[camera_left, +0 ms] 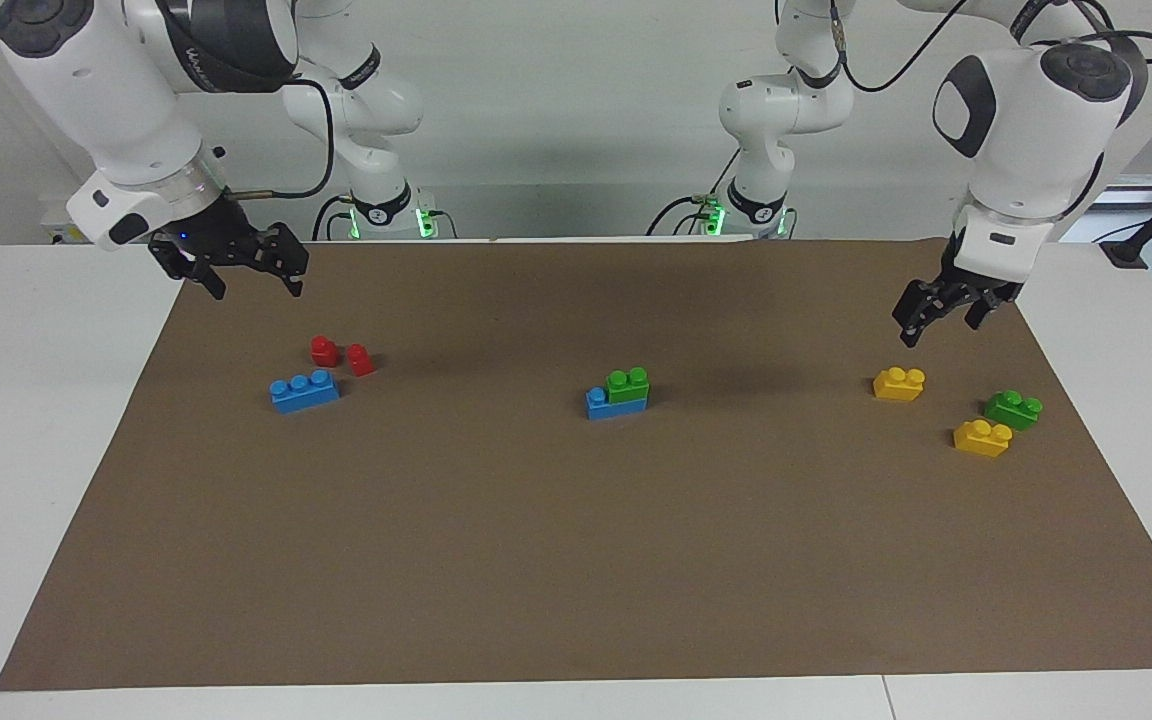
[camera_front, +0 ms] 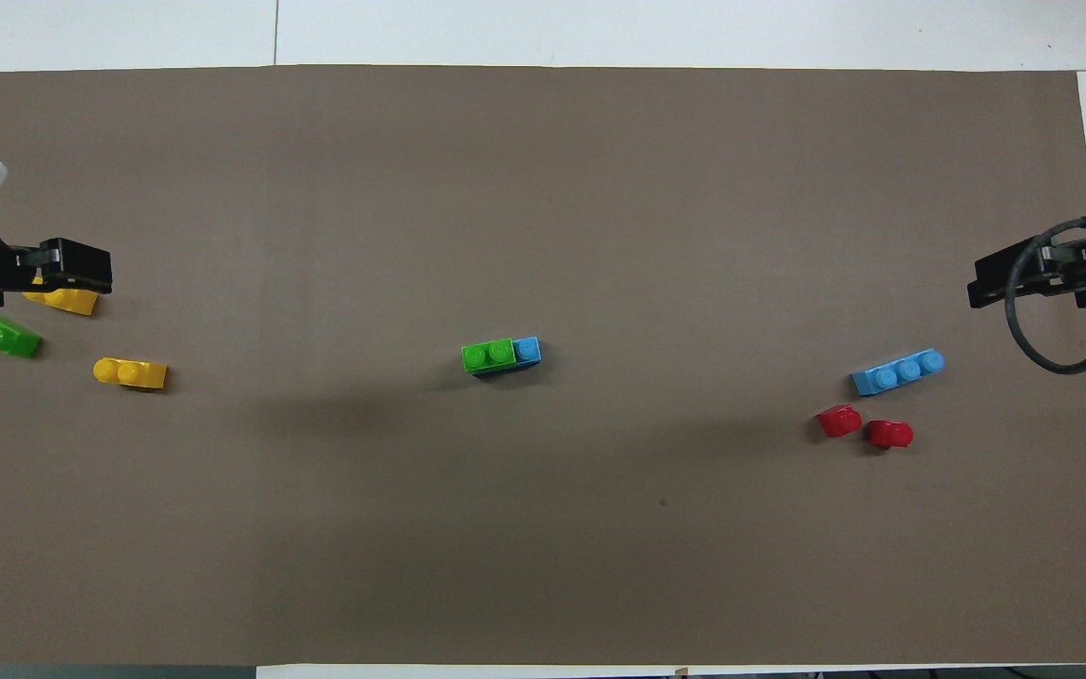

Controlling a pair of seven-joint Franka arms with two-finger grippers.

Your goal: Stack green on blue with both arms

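A green brick [camera_left: 628,385] is found seated on a blue brick [camera_left: 598,403] at mid-desk; stacking is judged complete. The left claw [camera_left: 939,306], at two o'clock of the stack in the facing view, and the right claw [camera_left: 248,264], at ten o'clock, are spread wide, nothing held.

A brown mat [camera_front: 543,528] covers most of the counter [camera_front: 694,28], which shows white along the top edge of the frame. At the centre, a green brick [camera_front: 487,356] sits on a blue brick [camera_front: 527,350], one blue stud left uncovered at its right end. At the right of the frame lies a second blue brick [camera_front: 897,372], with two small red pieces [camera_front: 865,426] just below it. At the left lie a loose green brick [camera_front: 1,335] and a yellow brick [camera_front: 130,373]; another yellow brick [camera_front: 62,299] is partly covered by the left end effector [camera_front: 62,267] at the left edge. The right end effector [camera_front: 1038,273] enters at the right edge, above the loose blue brick.
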